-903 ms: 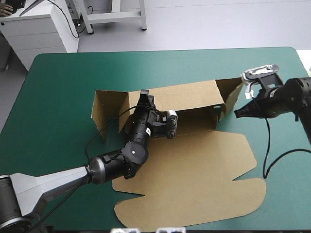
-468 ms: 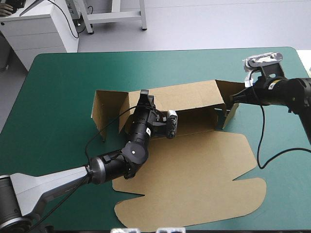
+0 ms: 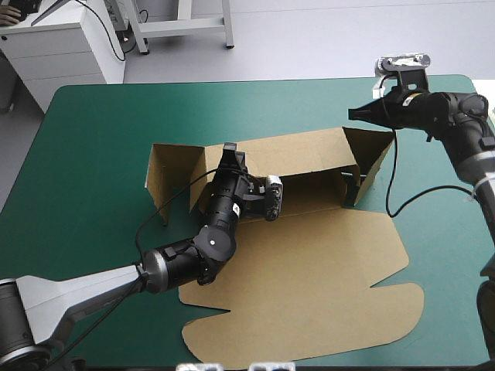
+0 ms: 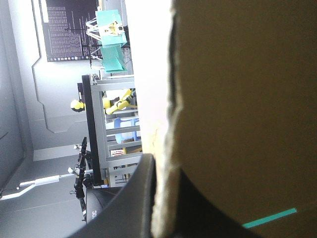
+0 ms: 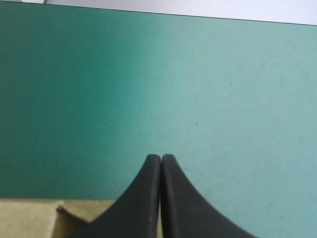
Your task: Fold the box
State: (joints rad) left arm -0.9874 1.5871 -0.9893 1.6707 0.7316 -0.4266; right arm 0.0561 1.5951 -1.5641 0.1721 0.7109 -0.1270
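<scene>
The brown box [image 3: 309,263] lies mid-table with its lid flat toward the near edge. Its back wall [image 3: 302,151] and right end wall [image 3: 373,158] stand raised. My left gripper [image 3: 230,153] is shut on the back wall's top edge near its left end. In the left wrist view the board [image 4: 237,109] fills the space ahead, its edge pinched at my left gripper [image 4: 161,166] beside one black finger [image 4: 126,198]. My right gripper [image 3: 353,114] hovers shut just beyond the right end wall, touching nothing. In the right wrist view my right gripper [image 5: 161,157] points over the cover, a box corner [image 5: 29,218] beneath it.
The box's left end flap [image 3: 166,174] stands out toward the table's left side. Teal-green cover [image 3: 193,108] shows all round the box, widest along the far edge and at the left. The table's right edge lies close behind my right arm.
My right gripper has risen from beside the right end wall and moved toward the far edge, turning to point left. That wall now stands more upright. The left arm has not moved.
</scene>
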